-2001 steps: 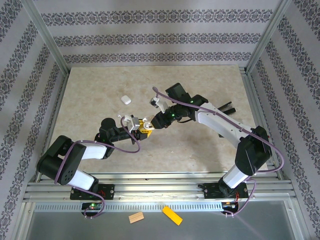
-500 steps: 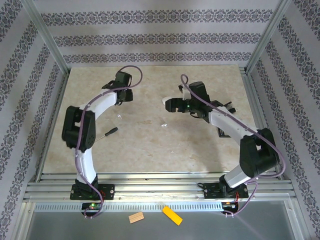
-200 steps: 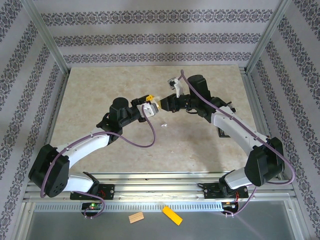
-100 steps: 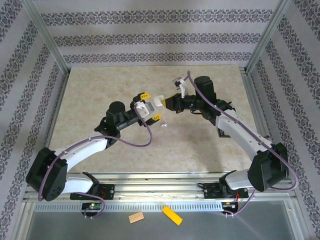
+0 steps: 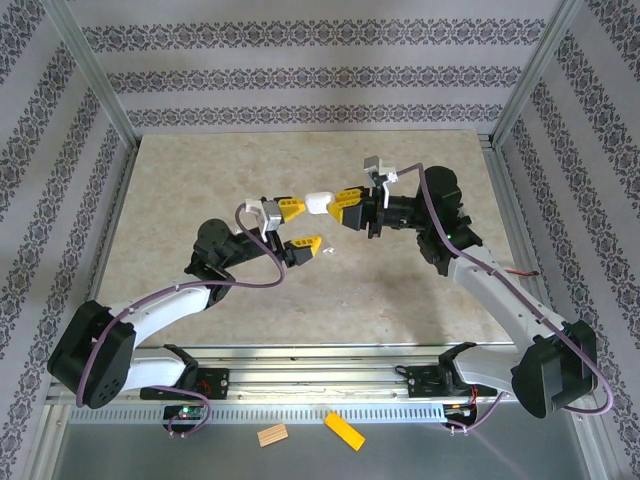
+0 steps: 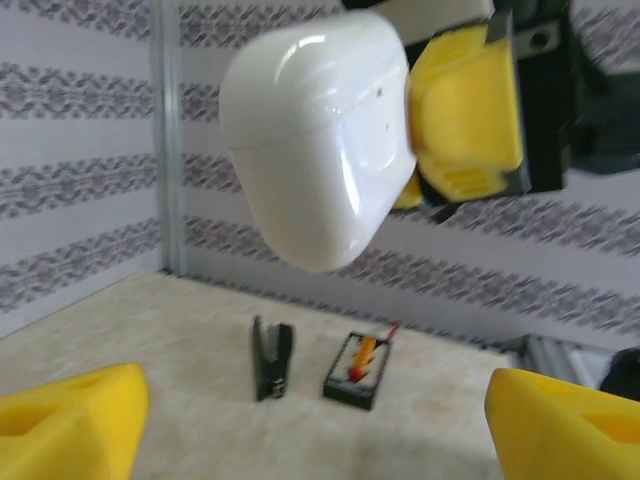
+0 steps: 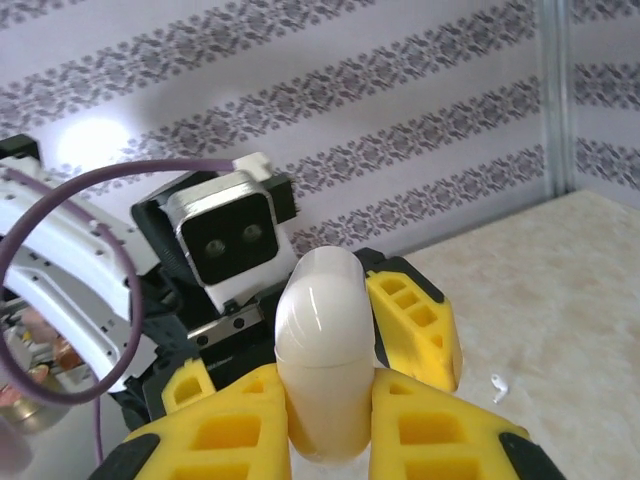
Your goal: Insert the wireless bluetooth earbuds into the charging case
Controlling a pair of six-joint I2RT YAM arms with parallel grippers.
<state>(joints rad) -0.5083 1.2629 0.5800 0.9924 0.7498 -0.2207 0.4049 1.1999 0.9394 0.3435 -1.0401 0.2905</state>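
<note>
Clasping charging case (image 5: 320, 201) aloft: right claw (image 5: 345, 207)

Handover done: charging case (image 5: 320, 201) gone from its far-left spot on table (image 5: 180, 180), now up in air at centre. Left gripper (image 5: 297, 226) went out for it, carried it across, then sprang wide and let go; now hangs open, off case. Right gripper (image 5: 339, 207) has taken over, clamped on case's end. Right arm's elbow and wrist swung out rightward since last half-second.
</note>
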